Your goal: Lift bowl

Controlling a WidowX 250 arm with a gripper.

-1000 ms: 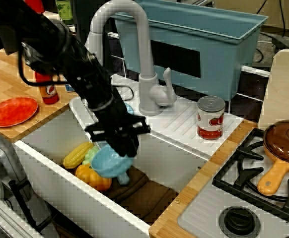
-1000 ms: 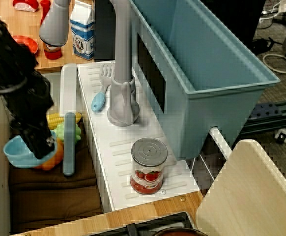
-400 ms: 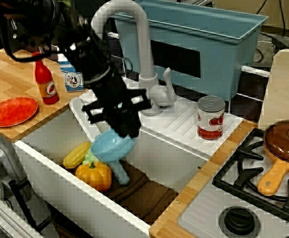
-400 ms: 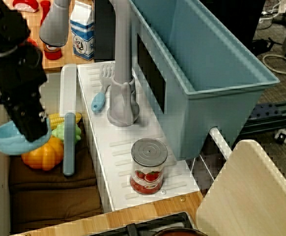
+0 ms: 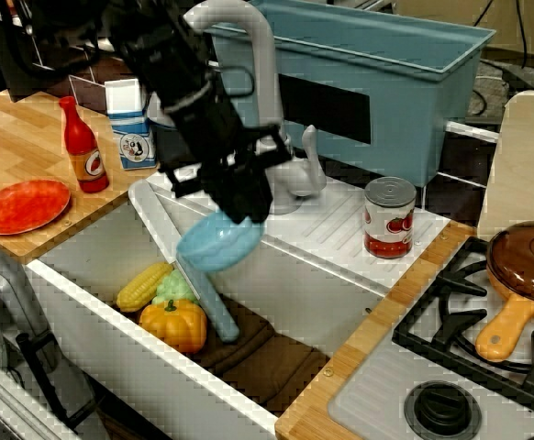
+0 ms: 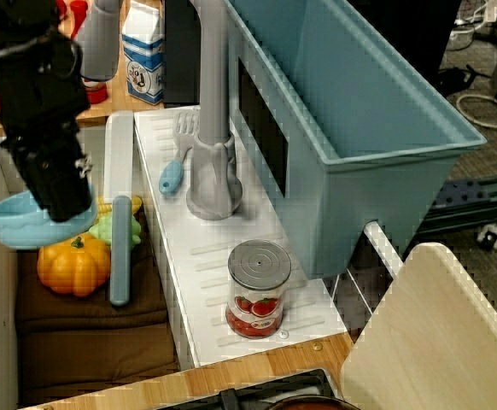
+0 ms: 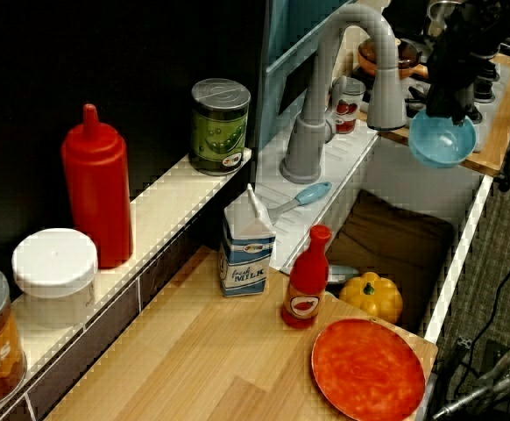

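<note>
Light-blue plastic: the bowl [image 5: 219, 244], glossy, hanging in the air under the black gripper [image 5: 233, 203].

Front view, landmark the sink [image 5: 83, 302]: bowl is over the basin, clear of the toy pumpkin [image 5: 173, 324] and corn [image 5: 143, 286] lying on the basin floor; nothing touches its underside. Gripper is clamped on the bowl's rim.

View from above the faucet [image 6: 209, 128]: bowl [image 6: 22, 224] sits left of the faucet, above the pumpkin [image 6: 74, 266]; the gripper [image 6: 59, 196] body hides the fingertips.

View from the counter shelf: bowl [image 7: 442, 139] hangs tilted beside the faucet spout [image 7: 386, 83], above the sink's open basin, gripper [image 7: 455, 95] above it.

Progress: judged done in substance; bowl is airborne and held. Left: hold steady, perhaps.

Risk: rim-only pinch on smooth plastic; could slip.
</note>
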